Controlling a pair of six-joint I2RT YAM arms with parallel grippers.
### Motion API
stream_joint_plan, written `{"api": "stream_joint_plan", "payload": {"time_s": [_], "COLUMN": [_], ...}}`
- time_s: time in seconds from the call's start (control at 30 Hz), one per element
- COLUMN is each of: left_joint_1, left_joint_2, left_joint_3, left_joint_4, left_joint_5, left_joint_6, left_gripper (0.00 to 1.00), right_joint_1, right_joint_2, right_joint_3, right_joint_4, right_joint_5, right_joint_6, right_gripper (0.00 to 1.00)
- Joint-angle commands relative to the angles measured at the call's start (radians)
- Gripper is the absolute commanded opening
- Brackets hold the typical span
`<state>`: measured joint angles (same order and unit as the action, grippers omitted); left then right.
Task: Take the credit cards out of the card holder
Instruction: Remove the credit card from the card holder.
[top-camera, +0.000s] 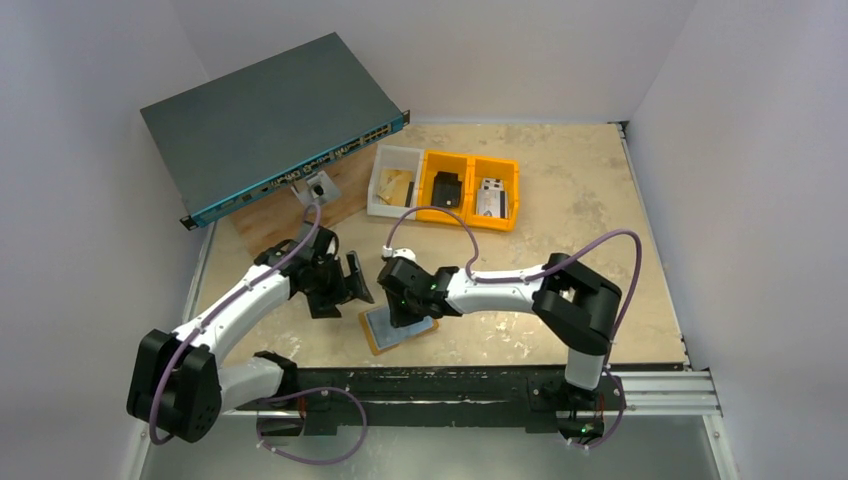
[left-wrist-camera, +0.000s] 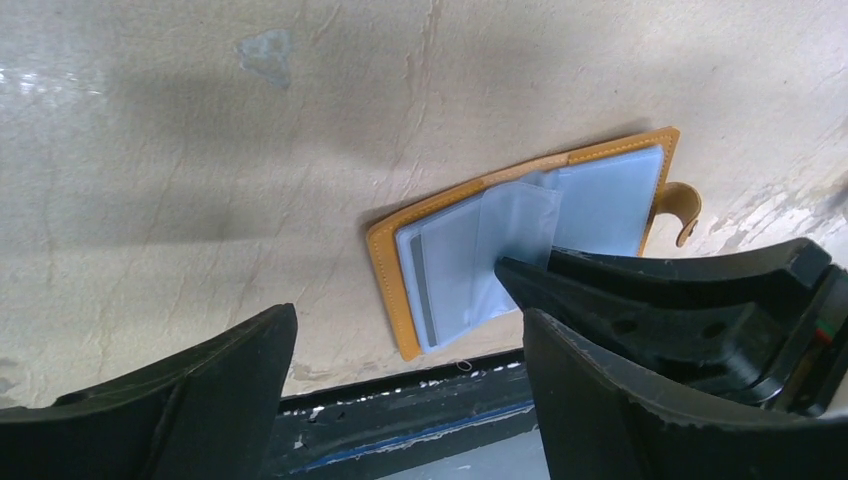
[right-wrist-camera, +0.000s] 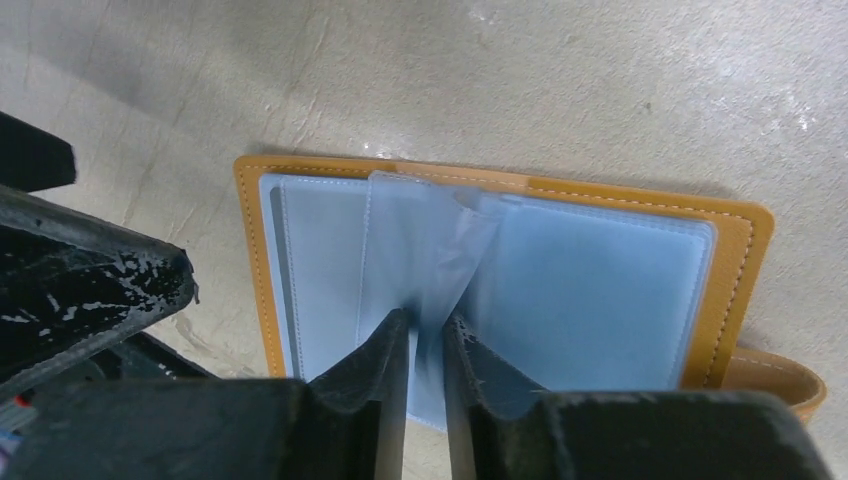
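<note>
The card holder (top-camera: 374, 336) lies open and flat on the table near the front edge, tan-orange outside, pale blue inside (right-wrist-camera: 600, 270), its snap tab (left-wrist-camera: 684, 208) sticking out. My right gripper (top-camera: 408, 312) is down on it. Its jaws (right-wrist-camera: 427, 325) are nearly together, with one clear sleeve (right-wrist-camera: 440, 250) pinched and standing up between them. My left gripper (top-camera: 342, 290) hovers just left of the holder, open and empty (left-wrist-camera: 407, 330). No credit cards show plainly; a grey edge (left-wrist-camera: 426, 300) sits inside the left pocket.
A teal network switch (top-camera: 270, 120) rests on a wooden box (top-camera: 265, 228) at the back left. A white bin (top-camera: 393, 180) and two orange bins (top-camera: 470, 190) with small parts stand behind the holder. The black front rail (top-camera: 450, 380) runs along the table edge.
</note>
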<state>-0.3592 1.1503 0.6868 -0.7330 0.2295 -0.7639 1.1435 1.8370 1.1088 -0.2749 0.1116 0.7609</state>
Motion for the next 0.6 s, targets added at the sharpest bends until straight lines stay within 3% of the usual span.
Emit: {"api": "stream_joint_plan", "payload": {"time_s": [0.0,0.1,0.33,0.57], "left_joint_1": [0.001,-0.013,-0.071,-0.149], "left_joint_2": [0.024,0.034,0.075,0.179], "left_joint_3": [-0.01,-0.008,-0.002,0.007], "left_joint_4": [0.061,0.075,0.122,0.192], "left_joint_5": [0.072,0.088,0.113,0.104], "left_joint_6": [0.029,0.032,0.035,0.013], "left_gripper": [0.81,0.71,0.32,0.08], "right_joint_1": [-0.039,-0.078,-0.13,-0.161], "right_joint_2": [0.013,0.01,0.006,0.005], "right_joint_3": [-0.078,-0.122,-0.193,-0.242], "right_joint_4": [0.043,0.102,0.201,0.269], "right_joint_5": [-0.079,-0.133,-0.217,-0.268], "right_joint_6": [0.03,0.04,0.06,0.086], "right_gripper": [0.13,0.1,0.09,0.09]}}
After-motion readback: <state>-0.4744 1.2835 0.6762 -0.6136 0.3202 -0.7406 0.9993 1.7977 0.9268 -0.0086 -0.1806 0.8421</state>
